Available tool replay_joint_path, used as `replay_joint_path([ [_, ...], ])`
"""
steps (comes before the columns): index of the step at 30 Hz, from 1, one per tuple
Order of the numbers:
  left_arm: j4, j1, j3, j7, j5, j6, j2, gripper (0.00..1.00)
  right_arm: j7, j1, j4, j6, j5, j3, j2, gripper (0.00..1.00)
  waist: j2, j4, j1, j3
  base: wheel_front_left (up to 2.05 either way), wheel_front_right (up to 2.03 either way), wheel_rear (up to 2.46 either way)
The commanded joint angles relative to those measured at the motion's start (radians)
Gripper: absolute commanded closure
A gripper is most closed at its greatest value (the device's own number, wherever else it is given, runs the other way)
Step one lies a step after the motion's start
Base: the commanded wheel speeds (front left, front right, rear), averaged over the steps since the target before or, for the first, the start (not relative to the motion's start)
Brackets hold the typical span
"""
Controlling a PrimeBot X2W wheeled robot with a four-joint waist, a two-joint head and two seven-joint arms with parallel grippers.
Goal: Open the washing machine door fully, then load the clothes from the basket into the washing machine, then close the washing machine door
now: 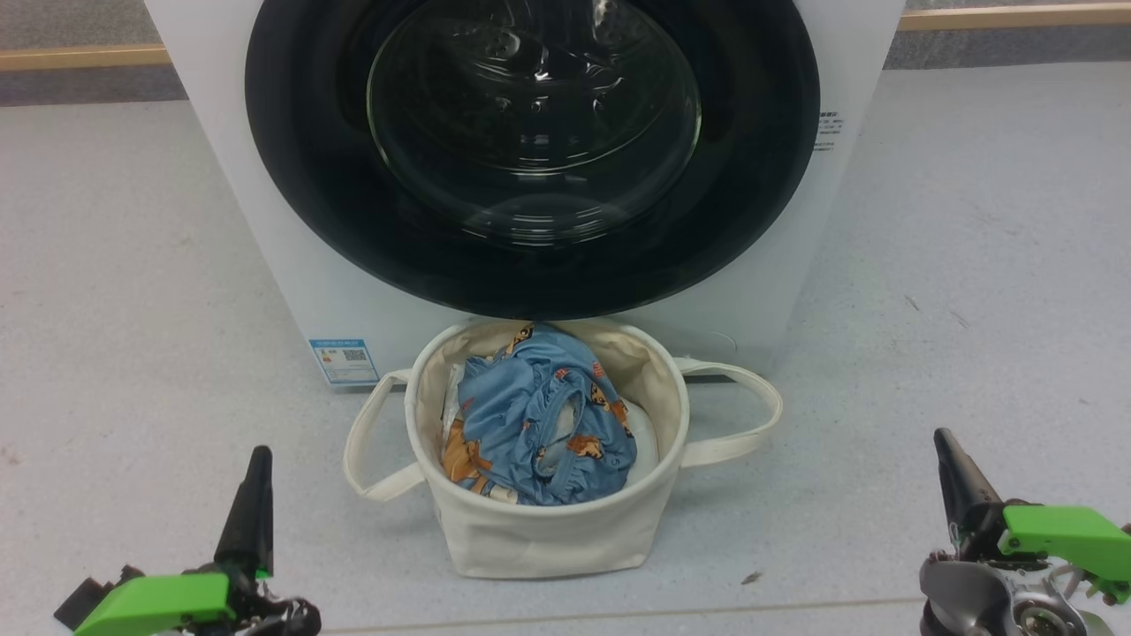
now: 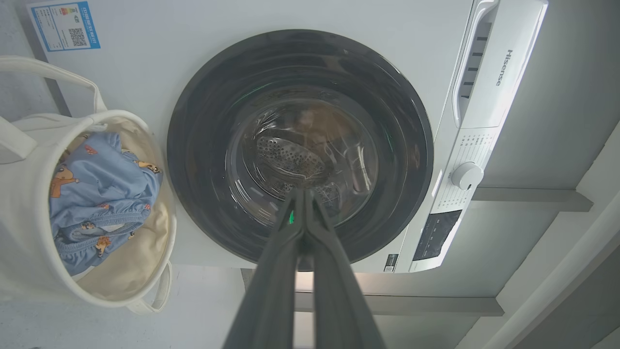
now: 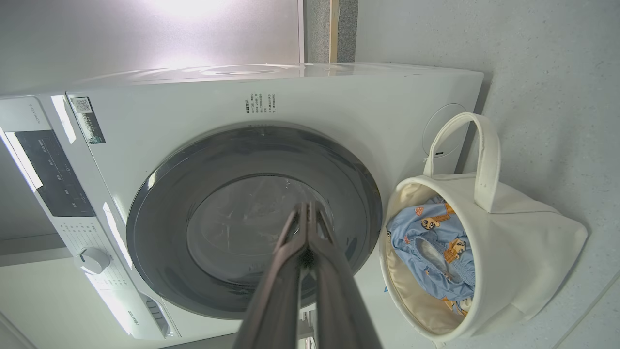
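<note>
The white washing machine (image 1: 265, 221) stands ahead with its round black door (image 1: 309, 194) shut flat against the front; the glass bowl shows the steel drum. Right below the door sits the cream basket (image 1: 539, 530) on the floor, holding the blue clothes (image 1: 530, 415) with orange cartoon prints. My left gripper (image 1: 259, 455) is at the lower left, shut and empty, well short of the basket. My right gripper (image 1: 942, 437) is at the lower right, also shut and empty. Both wrist views look along pressed-together fingers (image 2: 302, 194) (image 3: 307, 208) at the door (image 2: 203, 145) (image 3: 160, 223), with the basket (image 2: 19, 232) (image 3: 523, 252) beside it.
Grey speckled floor (image 1: 115, 353) lies open on both sides of the basket. The basket's loop handles (image 1: 751, 415) stick out left and right. The machine's control panel and dial (image 2: 466, 175) sit at its top. A blue label (image 1: 345, 360) is low on the front.
</note>
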Motion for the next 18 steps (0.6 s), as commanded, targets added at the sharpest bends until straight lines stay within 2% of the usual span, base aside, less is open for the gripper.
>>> replay_joint_path([
  [1,-0.028,-0.029,0.034,0.007,0.012,-0.008,0.006,1.0,0.006,-0.018,-0.028,0.0,-0.003,0.013,-0.006,1.0,0.0,0.0,0.0,0.0,0.0,0.0,0.0],
  [18,-0.028,-0.029,0.035,0.007,0.012,-0.008,0.006,1.0,0.006,-0.018,-0.028,0.0,-0.004,0.013,-0.006,1.0,0.0,0.0,0.0,0.0,0.0,0.0,0.0],
])
